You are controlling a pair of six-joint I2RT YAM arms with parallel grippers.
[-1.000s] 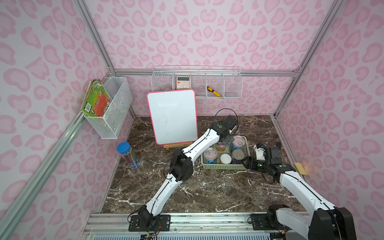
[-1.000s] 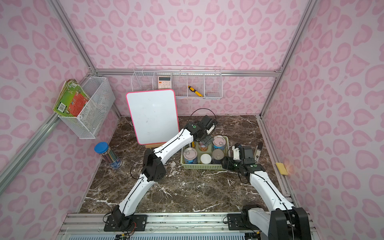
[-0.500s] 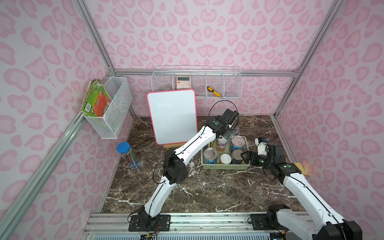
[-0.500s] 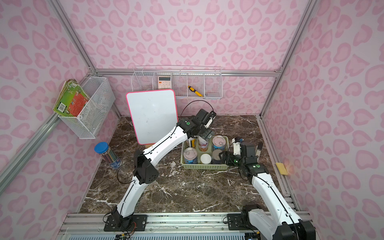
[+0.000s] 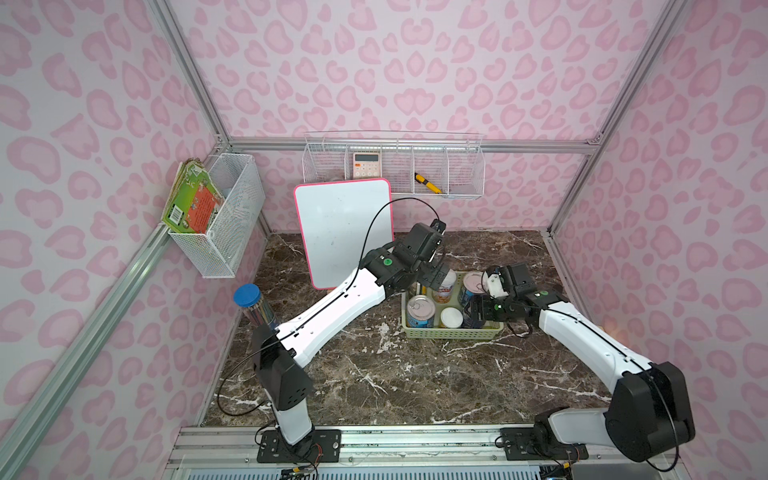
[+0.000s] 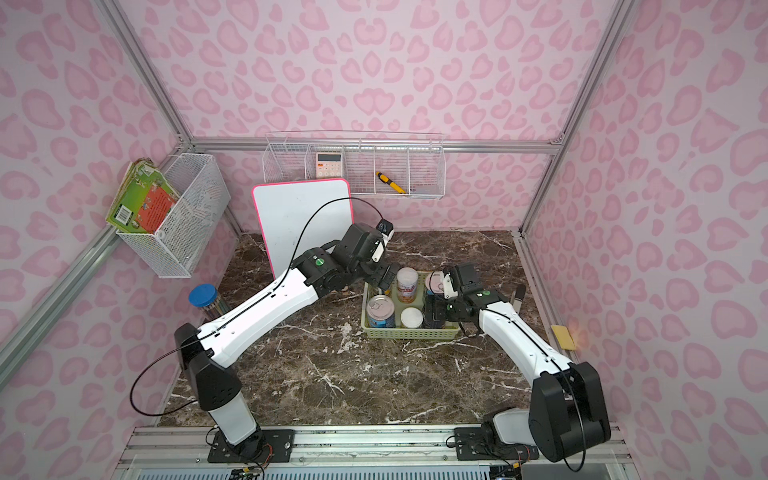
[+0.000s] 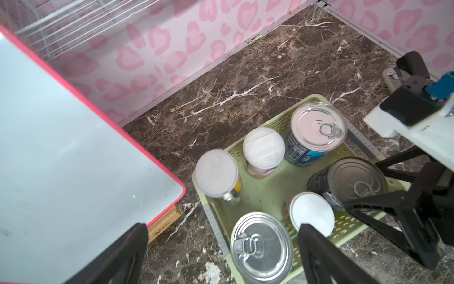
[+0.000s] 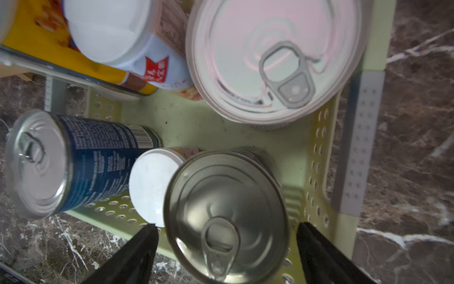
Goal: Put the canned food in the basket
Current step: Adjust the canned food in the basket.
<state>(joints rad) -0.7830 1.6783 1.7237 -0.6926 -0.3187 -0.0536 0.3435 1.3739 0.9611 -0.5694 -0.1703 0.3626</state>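
The pale green basket (image 5: 453, 334) stands right of centre on the marble floor and holds six upright cans. Three have silver pull-tab tops (image 7: 318, 126) and three have white lids (image 7: 216, 172). My left gripper (image 7: 222, 233) hovers open above the basket's left end, over a silver-topped blue can (image 5: 420, 309) and touching nothing. My right gripper (image 8: 226, 236) is open at the basket's near right corner. Its fingers (image 8: 145, 246) stand on either side of a silver-topped can (image 8: 226, 214) with a gap on each side. Both top views show both arms reaching over the basket (image 6: 411, 333).
A pink-framed whiteboard (image 5: 345, 232) leans at the back, just left of the basket. A blue-lidded pencil jar (image 5: 253, 305) stands by the left wall. White wire baskets hang on the back wall (image 5: 395, 170) and the left wall (image 5: 224, 216).
My left gripper has lifted up out of the basket's far side. My right gripper has moved left over the basket's right end and its jaws have widened.
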